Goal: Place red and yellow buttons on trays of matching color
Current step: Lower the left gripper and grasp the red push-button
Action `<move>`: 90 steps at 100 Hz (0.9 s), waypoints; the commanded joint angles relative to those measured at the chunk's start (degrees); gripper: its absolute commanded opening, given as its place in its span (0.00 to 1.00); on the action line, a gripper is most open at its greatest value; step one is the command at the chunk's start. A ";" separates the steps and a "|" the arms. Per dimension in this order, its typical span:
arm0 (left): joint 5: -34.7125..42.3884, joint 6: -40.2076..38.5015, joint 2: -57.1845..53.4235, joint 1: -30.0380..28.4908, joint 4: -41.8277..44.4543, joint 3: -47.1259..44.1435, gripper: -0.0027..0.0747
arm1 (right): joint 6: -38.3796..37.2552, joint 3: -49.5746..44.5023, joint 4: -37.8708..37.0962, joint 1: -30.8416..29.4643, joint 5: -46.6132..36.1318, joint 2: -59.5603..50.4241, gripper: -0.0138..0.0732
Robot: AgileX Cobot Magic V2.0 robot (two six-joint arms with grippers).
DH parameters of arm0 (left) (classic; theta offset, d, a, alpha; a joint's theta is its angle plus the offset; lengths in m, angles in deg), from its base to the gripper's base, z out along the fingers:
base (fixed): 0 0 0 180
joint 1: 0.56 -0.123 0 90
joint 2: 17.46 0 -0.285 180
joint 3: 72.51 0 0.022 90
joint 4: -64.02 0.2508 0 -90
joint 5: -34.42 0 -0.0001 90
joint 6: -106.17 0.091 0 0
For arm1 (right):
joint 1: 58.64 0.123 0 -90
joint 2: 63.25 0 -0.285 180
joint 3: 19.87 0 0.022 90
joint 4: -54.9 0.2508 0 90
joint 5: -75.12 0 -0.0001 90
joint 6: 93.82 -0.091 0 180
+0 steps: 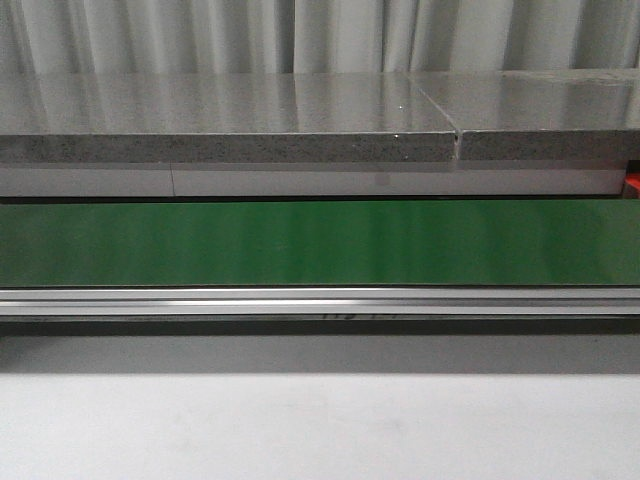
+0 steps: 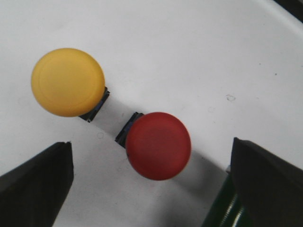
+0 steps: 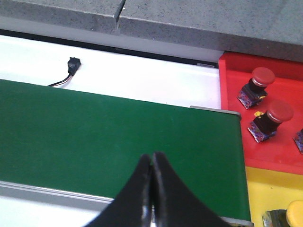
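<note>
1. Green conveyor belt point(image 1: 320, 242): runs the full width of the front view, nothing on it there. Aluminium rail point(image 1: 320, 301) sits along its near edge, grey stone slab point(image 1: 230, 120) behind it. No arms or buttons show in the front view.
2. White bench point(image 2: 189, 56): in the left wrist view it carries both loose buttons. In the right wrist view a small black connector point(image 3: 72, 64) with a thin wire lies on the white strip behind the belt.
3. Red tray point(image 3: 265, 142): just past the belt's end in the right wrist view. Holds two red-capped buttons point(image 3: 262, 78), point(image 3: 279, 112), each on a dark base. A third item at the frame edge is cut off, can't tell what it is.
4. Yellow tray point(image 3: 270, 191): butts against the red tray. One yellow-capped button point(image 3: 296, 213) shows partly at the frame edge.
5. Right end effector point(image 3: 151, 163): fingertips pressed together, nothing between them, above the belt.
6. Left end effector point(image 2: 151, 165): fingers point(image 2: 40, 182) spread wide, holding nothing, above the bench with the red button sitting between them.
7. Yellow button point(image 2: 67, 82): on the bench, cap up, outside the finger gap, just beside the red one, not touching.
8. Red button point(image 2: 158, 145): on the bench, cap up, clear of both fingers.
</note>
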 commanded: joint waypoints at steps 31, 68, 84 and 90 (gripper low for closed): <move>3.33 -0.61 1.34 -0.69 -2.47 4.42 0.89 | 0.68 1.55 0.38 0.00 -4.21 -0.38 0.08; 2.20 -0.61 1.48 -0.69 -2.65 4.77 0.51 | 0.68 1.55 0.38 0.00 -4.21 -0.38 0.08; 1.16 -0.61 1.48 -0.69 -2.87 4.77 0.29 | 0.68 1.55 0.38 0.00 -4.21 -0.38 0.08; 0.41 -0.50 1.48 -0.69 -3.43 4.92 0.23 | 0.68 1.55 0.38 0.00 -4.21 -0.38 0.08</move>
